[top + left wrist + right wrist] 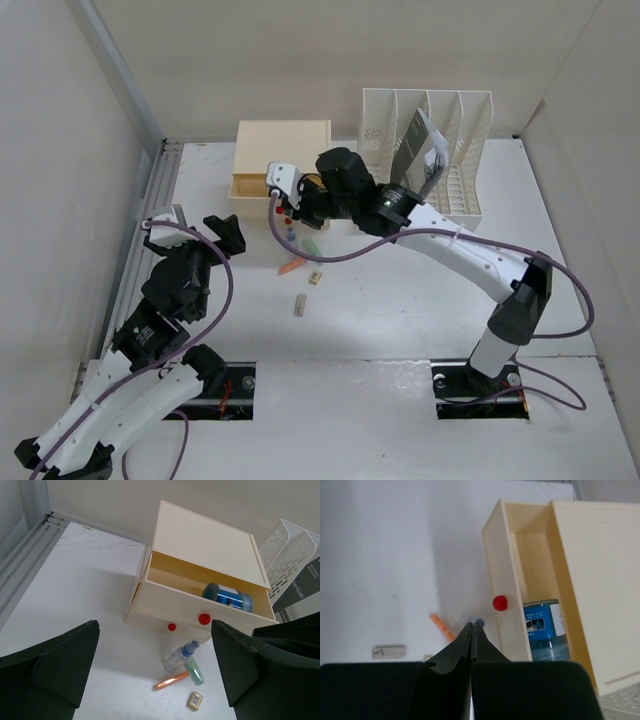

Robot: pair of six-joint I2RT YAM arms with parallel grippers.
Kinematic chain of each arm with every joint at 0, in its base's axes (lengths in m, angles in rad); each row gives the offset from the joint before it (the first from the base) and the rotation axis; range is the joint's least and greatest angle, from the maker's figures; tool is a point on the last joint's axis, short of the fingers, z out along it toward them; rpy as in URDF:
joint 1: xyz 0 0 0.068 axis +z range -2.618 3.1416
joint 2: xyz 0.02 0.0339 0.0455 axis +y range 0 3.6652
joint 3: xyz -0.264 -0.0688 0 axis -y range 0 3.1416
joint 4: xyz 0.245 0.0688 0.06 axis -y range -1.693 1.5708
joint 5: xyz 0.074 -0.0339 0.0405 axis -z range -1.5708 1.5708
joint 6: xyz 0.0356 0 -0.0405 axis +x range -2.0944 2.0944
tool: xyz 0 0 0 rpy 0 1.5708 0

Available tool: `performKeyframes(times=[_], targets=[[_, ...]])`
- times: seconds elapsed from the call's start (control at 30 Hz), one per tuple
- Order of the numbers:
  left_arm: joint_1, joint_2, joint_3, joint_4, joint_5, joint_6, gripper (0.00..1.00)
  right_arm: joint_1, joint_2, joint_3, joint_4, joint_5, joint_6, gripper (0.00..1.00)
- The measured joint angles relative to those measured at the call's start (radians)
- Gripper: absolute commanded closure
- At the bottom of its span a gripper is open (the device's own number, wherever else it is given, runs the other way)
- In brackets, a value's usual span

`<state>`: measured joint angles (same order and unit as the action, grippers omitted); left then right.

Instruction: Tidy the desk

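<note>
Nearest the lens in the left wrist view, the left gripper (155, 625) shows two black fingers (55, 665) filling the lower corners of the frame, spread wide with nothing between them. In the right wrist view the right gripper (472, 625) rises from the bottom centre, its fingers pressed together to a thin seam. Their tips sit over a small clear spray bottle (180, 655); they do not touch it.

The white desk (400, 300) spans the middle of the top view and carries everything. Toward the upper left of centre stands a cream drawer box (205, 540). Its upper drawer (200, 602) is pulled out, with a blue canister (227, 597) lying inside. Two red knobs (204, 619) mark the drawer fronts. Just below the box, close together, lie the bottle, a green tube (194, 672), an orange pen (171, 681) and a tan block (194, 700). At the upper right stands a white file rack (440, 140) holding a dark booklet (420, 150).
</note>
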<state>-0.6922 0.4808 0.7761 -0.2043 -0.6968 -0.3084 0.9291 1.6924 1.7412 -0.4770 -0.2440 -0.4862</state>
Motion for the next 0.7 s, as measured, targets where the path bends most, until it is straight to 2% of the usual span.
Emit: performKeyframes(times=[0.13,0.3,0.47,0.7], targets=[[0.0,0.006,0.0,0.006,0.006,0.0,0.07,-0.014,0.095,0.018,-0.046,-0.015,-0.074,1.0],[0.0,0.008,0.0,0.006,0.008,0.0,0.07,-0.051,0.242,0.085,-0.076,-0.01,-0.076,1.0],[0.0,0.008,0.0,0.007,0.008,0.0,0.07,-0.055,0.258,0.082,-0.014,0.127,-0.03,1.0],[0.0,0.008,0.0,0.007,0.009,0.0,0.07,0.017,0.243,-0.021,0.108,0.377,-0.01,1.0]])
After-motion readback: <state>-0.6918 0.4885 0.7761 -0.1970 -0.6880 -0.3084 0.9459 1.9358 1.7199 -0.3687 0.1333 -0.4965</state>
